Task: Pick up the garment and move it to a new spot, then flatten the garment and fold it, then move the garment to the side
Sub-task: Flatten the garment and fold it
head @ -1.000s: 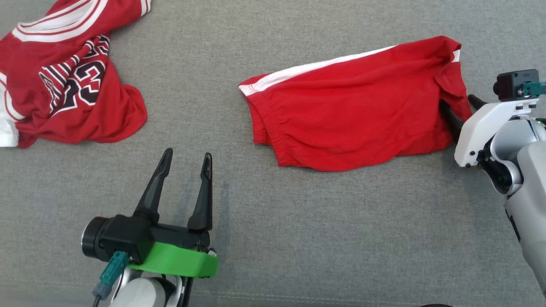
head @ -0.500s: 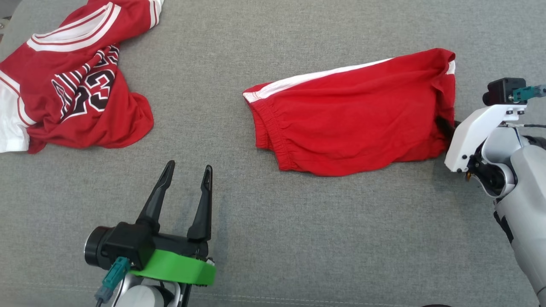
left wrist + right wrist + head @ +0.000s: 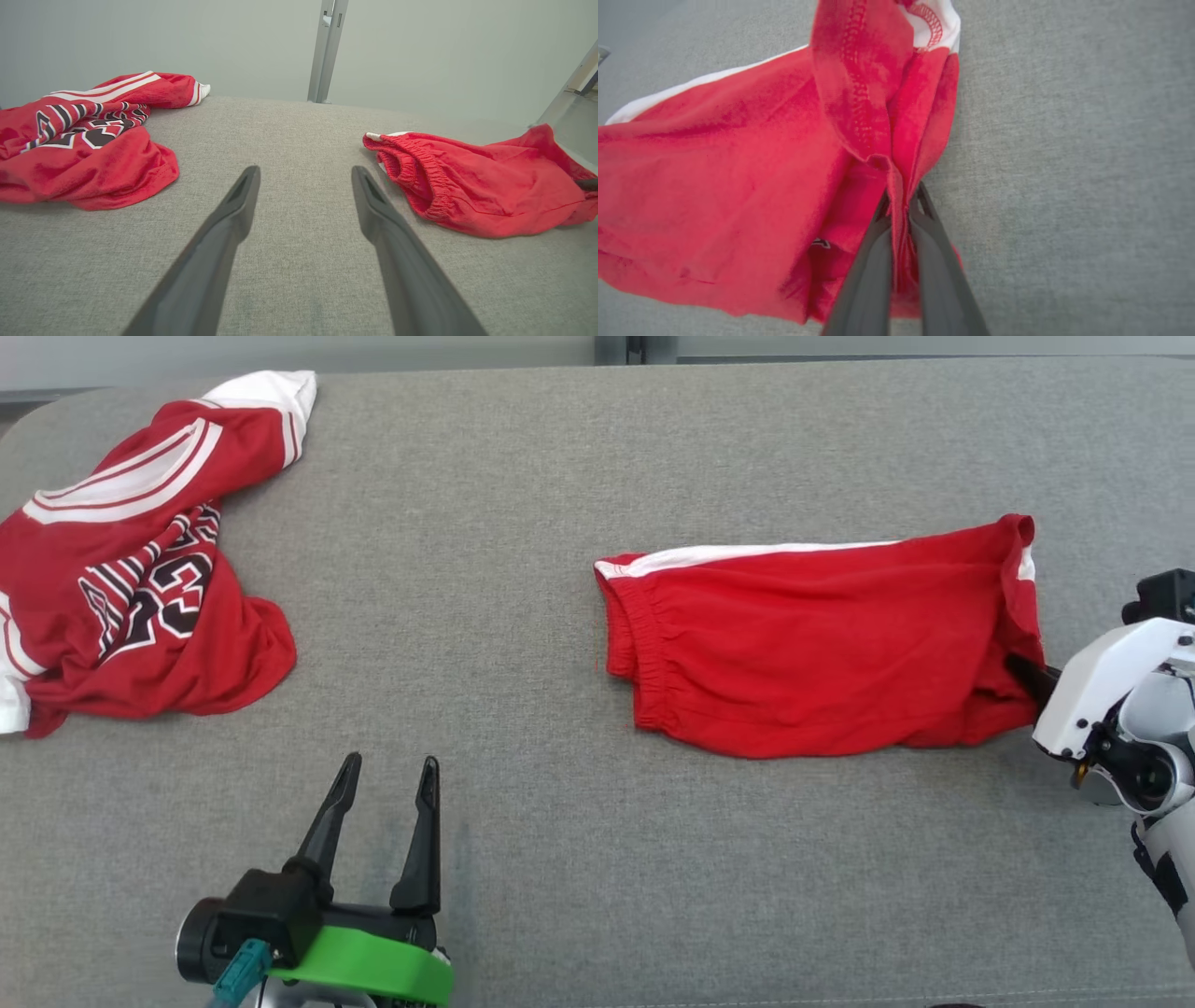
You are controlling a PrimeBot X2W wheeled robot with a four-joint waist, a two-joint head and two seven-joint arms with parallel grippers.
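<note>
Right wrist view, right gripper (image 3: pixel 901 199) pinching hem of red shorts (image 3: pixel 714 163), head view, jersey (image 3: pixel 140 607) well left of them, left gripper (image 3: pixel 390 765) spread

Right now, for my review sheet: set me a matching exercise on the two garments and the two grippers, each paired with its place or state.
Things
1. red shorts
2. red jersey
3. left gripper
4. right gripper

Places or states
A. jaws wide apart, nothing between them
B. shut on a red hem
C. crumpled at the robot's left, number print showing
D. spread out at the robot's right, white stripe along the far edge

Pairs: 1-D, 2-C, 3-A, 4-B
</note>
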